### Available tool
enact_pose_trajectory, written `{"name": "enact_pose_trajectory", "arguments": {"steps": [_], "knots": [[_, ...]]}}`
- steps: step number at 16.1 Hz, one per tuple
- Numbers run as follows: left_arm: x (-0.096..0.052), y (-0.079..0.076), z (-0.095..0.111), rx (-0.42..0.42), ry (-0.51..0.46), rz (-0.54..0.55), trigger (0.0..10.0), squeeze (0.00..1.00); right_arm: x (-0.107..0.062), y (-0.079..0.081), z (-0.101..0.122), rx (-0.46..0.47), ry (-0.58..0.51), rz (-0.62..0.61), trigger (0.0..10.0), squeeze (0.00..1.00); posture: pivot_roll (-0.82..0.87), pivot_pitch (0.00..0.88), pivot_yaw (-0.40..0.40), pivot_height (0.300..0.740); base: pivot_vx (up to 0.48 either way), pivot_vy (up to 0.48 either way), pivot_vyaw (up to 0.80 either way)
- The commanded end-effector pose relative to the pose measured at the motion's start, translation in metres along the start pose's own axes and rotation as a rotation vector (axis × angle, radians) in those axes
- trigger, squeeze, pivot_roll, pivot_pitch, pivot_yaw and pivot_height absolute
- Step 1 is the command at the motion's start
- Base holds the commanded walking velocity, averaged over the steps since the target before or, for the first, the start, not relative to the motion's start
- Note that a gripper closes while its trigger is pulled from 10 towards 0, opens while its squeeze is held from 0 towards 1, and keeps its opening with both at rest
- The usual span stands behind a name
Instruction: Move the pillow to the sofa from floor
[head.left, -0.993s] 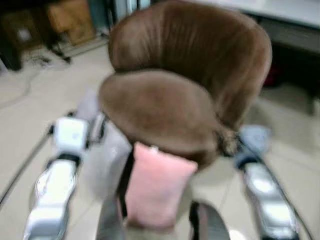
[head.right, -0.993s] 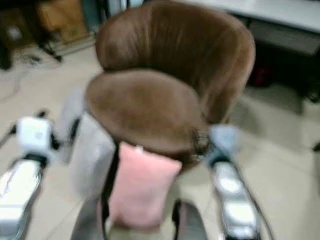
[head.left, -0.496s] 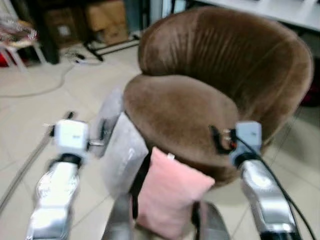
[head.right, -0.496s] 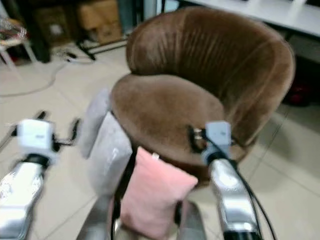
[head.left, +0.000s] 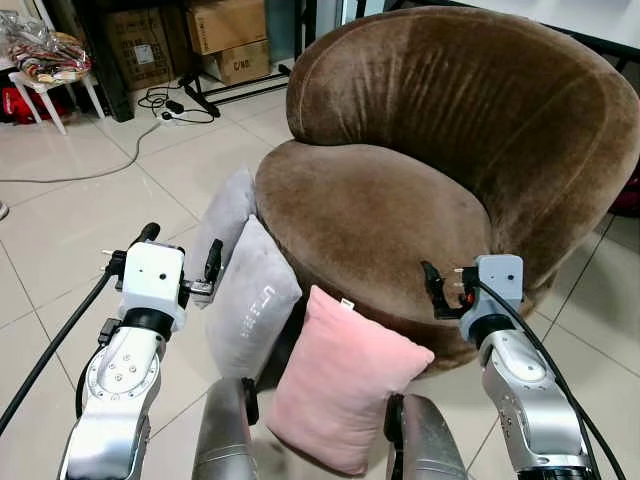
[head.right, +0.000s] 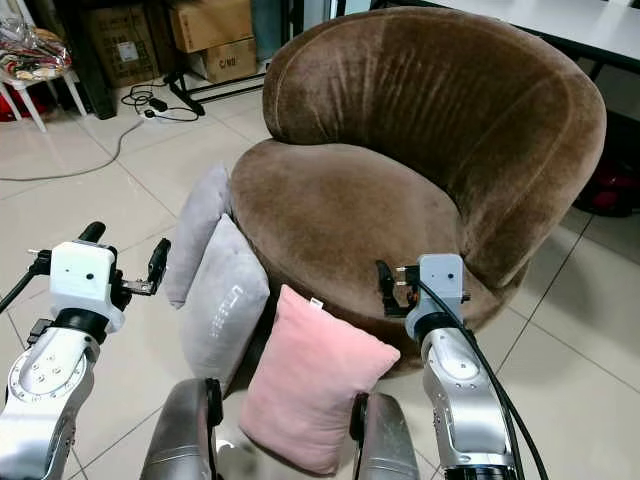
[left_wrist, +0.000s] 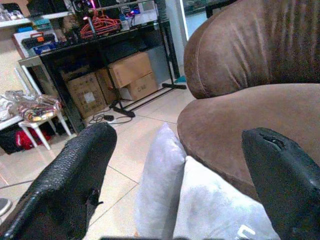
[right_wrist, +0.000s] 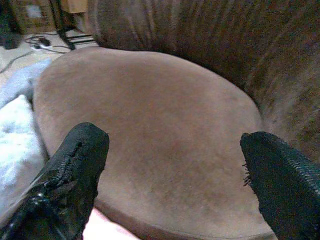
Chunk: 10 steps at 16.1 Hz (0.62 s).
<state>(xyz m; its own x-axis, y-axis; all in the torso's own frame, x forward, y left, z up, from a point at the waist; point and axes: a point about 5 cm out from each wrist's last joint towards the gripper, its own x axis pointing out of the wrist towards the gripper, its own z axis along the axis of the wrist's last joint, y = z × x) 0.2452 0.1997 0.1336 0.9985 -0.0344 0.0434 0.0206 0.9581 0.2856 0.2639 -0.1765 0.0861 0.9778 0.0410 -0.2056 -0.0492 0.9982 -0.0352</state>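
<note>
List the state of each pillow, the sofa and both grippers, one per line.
Pink pillow: on the floor, upright, leaning against the sofa's front.
Front grey pillow: on the floor, upright, leaning against the sofa.
Back grey pillow: upright, behind the front grey pillow, against the sofa.
Sofa: seat bare.
Left gripper: jaws open, holding nothing.
Right gripper: jaws open, holding nothing, facing the seat.
</note>
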Motion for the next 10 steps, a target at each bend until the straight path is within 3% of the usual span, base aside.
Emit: {"name": "enact_pose_trajectory", "arguments": {"steps": [1, 10], "knots": [[0.000, 0.001, 0.003, 0.010, -0.013, 0.001, 10.0, 0.00, 0.001, -0.001, 0.001, 0.010, -0.004, 0.021, 10.0, 0.00, 0.03, 0.000, -0.024, 0.517, 0.000, 0.000, 0.00], [0.007, 0.003, 0.003, 0.030, -0.015, -0.043, 10.0, 0.00, 0.005, 0.010, -0.007, 0.045, 0.045, 0.085, 10.0, 0.00, 0.05, 0.000, -0.044, 0.437, 0.000, 0.000, 0.00]]}}
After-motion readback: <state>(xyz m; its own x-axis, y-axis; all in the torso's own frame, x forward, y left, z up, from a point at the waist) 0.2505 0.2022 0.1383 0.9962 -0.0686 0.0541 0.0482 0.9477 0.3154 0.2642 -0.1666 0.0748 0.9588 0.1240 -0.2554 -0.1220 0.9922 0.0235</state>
